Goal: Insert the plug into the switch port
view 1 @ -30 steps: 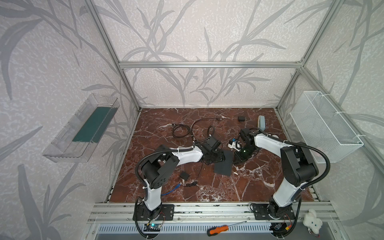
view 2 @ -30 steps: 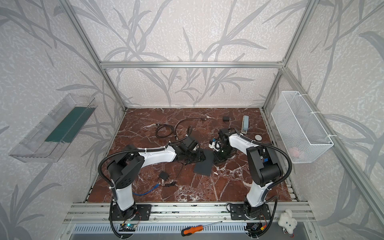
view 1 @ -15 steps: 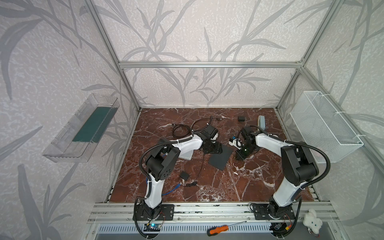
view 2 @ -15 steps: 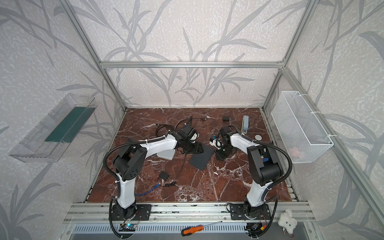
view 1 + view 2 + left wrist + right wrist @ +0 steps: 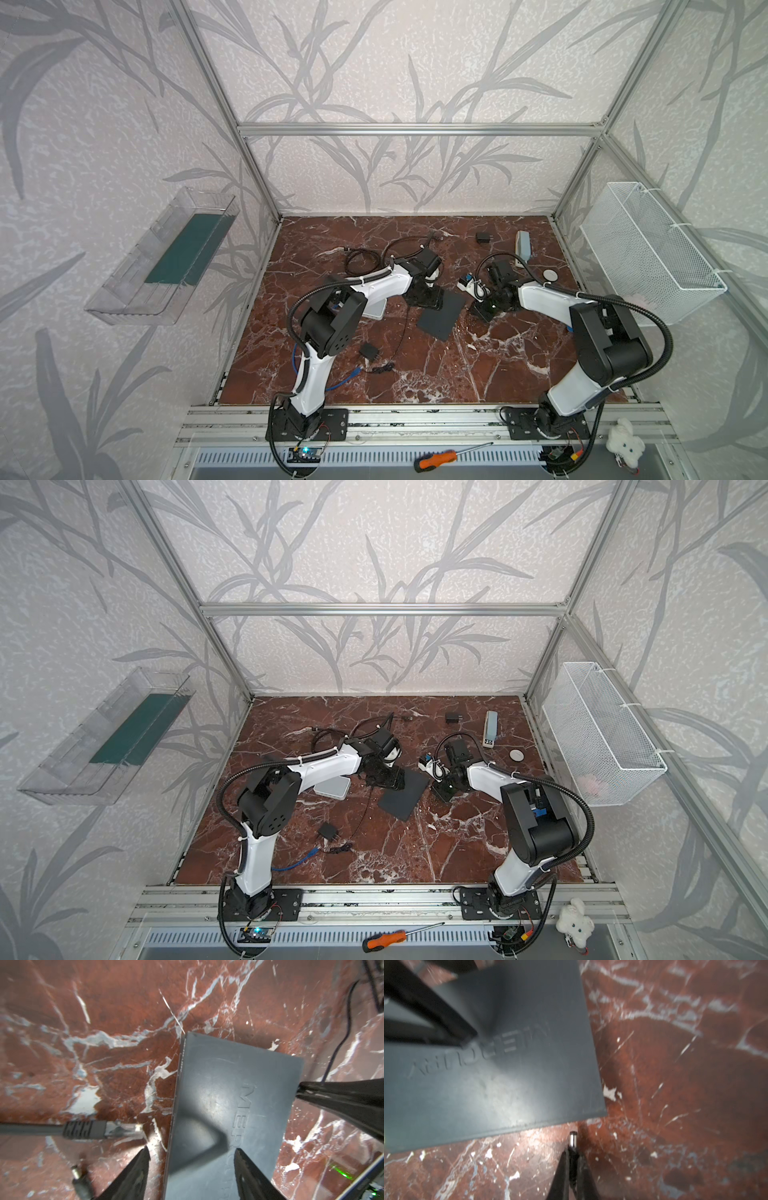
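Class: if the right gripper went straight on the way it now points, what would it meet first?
Probably the edge of the dark grey slab: the plug held in the right gripper points at it, just short of touching. Relative height is unclear.

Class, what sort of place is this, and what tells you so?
Likely a robotics lab test cell: left arm and right arm bolted to a rail, aluminium frame around the table, screwdriver in front.

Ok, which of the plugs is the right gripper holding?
The small metal-tipped barrel plug, pinched in the shut right gripper beside the edge of the dark slab. The grey network connector lies loose on the marble.
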`<state>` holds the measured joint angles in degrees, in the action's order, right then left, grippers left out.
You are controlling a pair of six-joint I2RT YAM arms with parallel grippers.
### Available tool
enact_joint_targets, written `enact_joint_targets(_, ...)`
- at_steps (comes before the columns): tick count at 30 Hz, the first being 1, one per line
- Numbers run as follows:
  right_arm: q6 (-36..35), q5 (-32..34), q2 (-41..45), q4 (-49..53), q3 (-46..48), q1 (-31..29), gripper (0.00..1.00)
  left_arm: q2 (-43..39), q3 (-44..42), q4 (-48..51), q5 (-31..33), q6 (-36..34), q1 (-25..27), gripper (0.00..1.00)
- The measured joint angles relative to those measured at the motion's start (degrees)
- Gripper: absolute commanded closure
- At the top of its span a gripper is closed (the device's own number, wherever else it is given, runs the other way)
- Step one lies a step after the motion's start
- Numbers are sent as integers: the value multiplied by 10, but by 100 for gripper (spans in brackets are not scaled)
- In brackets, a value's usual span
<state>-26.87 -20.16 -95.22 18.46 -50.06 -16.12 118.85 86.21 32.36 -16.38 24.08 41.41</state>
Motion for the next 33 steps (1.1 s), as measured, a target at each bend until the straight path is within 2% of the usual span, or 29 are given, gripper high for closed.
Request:
enact_joint_targets(11, -35, -19, -11, -17, -2, 2, 98, 7, 15, 12, 2, -11, 13, 36)
enact_joint_targets(18, -69, -33, -12, -16, -2, 3, 98, 9, 72, 45, 10, -32, 12, 34)
enact_joint_targets(27, -96, -45, -12, -26, -2, 3, 98, 54, 101, 64, 25, -62, 9, 33)
enact_joint_targets(33, -111, -45, -12, -28, -2, 3, 98, 62, 107, 66, 10, -81, 5, 33)
